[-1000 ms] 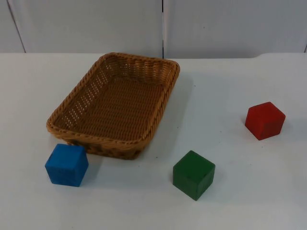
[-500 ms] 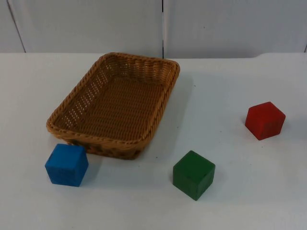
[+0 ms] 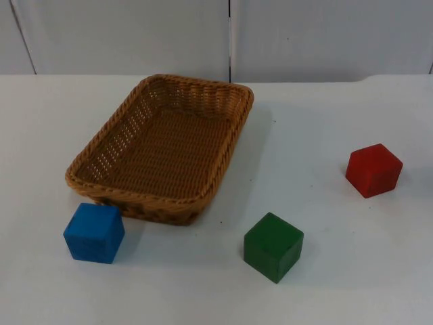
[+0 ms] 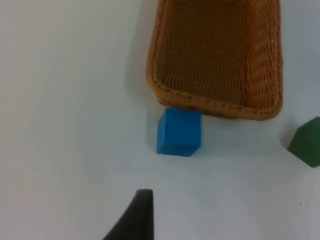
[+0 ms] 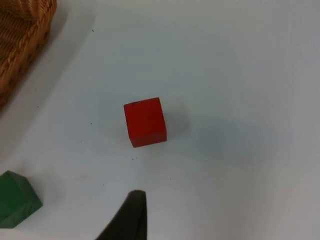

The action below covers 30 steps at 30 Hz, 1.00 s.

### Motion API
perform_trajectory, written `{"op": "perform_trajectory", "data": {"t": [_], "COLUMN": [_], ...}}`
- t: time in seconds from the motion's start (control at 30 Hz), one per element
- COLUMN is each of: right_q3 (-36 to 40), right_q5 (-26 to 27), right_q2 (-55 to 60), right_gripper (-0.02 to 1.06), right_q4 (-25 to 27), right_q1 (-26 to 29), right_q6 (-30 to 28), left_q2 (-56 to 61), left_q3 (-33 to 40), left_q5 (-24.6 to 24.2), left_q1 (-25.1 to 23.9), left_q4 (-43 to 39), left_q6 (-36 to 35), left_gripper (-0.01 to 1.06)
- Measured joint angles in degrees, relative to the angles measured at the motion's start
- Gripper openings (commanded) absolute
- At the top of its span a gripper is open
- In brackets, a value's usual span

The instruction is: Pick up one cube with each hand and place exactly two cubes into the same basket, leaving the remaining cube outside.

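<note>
Left gripper: one black fingertip is seen in the left wrist view, held above the white table. Whether its fingers are apart or together cannot be told. Nothing is seen held by it.

Right gripper: one black fingertip is seen in the right wrist view, raised over the table. Its fingers' state cannot be told either.

Blue cube: it is set on the table just beside the near short end of the basket, at the front left in the top view. In the left wrist view it lies between the fingertip and the basket.

Red cube: it is set on the table at the right, well apart from the basket. In the right wrist view it lies beyond the fingertip.

Green cube: it is set at the front centre, between the blue and red cubes, near the basket's corner but apart from it.

Basket: a brown wicker tray, placed left of centre and turned at an angle; no cube is seen inside it.

Change from the earlier frames: none is seen; the basket and all three cubes are found in the same places in the top view.

Partition wall: grey, behind the table.
</note>
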<state>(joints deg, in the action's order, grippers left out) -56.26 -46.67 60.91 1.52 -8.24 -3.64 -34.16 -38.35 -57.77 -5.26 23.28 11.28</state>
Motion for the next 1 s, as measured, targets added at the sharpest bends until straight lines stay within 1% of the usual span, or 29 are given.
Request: {"op": "perform_trajectory", "data": {"t": [0.13, 0.37, 0.47, 0.5, 0.6, 0.7, 0.8, 0.97, 1.0], "right_q3": [-1.1, -4.7, -6.8, -6.8, -9.3, -11.6, -13.1, -16.1, -17.1], "right_q5": [-0.4, -1.5, -1.6, -1.6, -1.6, -1.6, -1.8, -3.2, -3.9], "right_q2": [1.9, 5.8, 8.0, 8.0, 10.5, 13.4, 15.6, 19.6, 21.0], "right_gripper": [1.05, 1.05, 1.05, 1.05, 1.05, 1.05, 1.05, 1.05, 1.05], "right_q4": [0.0, 0.0, 0.0, 0.0, 0.0, 0.0, 0.0, 0.0, 0.0], "right_q1": [0.0, -0.4, -2.4, -2.4, -4.8, -6.9, -7.9, -8.1, -8.1], "right_q6": [-0.7, -1.7, -1.9, -1.9, -1.9, -2.0, -2.0, -2.1, -2.1], "left_q2": [-2.8, -9.4, -12.1, -12.1, -14.9, -17.4, -18.7, -20.8, -21.7], "left_q3": [-0.3, -5.9, -9.1, -9.1, -11.6, -13.8, -14.8, -16.1, -16.6], "left_q5": [0.0, -0.2, -0.2, -0.2, -0.2, -1.3, -1.8, -1.7, -1.2], "left_q1": [0.0, 0.0, 0.0, 0.0, 0.0, 0.0, 0.0, 2.1, 4.0], "left_q4": [1.8, 3.0, 4.4, 4.4, 6.3, 8.4, 9.6, 10.1, 10.1], "left_q6": [2.5, 5.3, 6.7, 6.7, 7.9, 9.9, 11.0, 12.3, 12.5], "left_gripper": [1.05, 1.05, 1.05, 1.05, 1.05, 1.05, 1.05, 1.05, 1.05]}}
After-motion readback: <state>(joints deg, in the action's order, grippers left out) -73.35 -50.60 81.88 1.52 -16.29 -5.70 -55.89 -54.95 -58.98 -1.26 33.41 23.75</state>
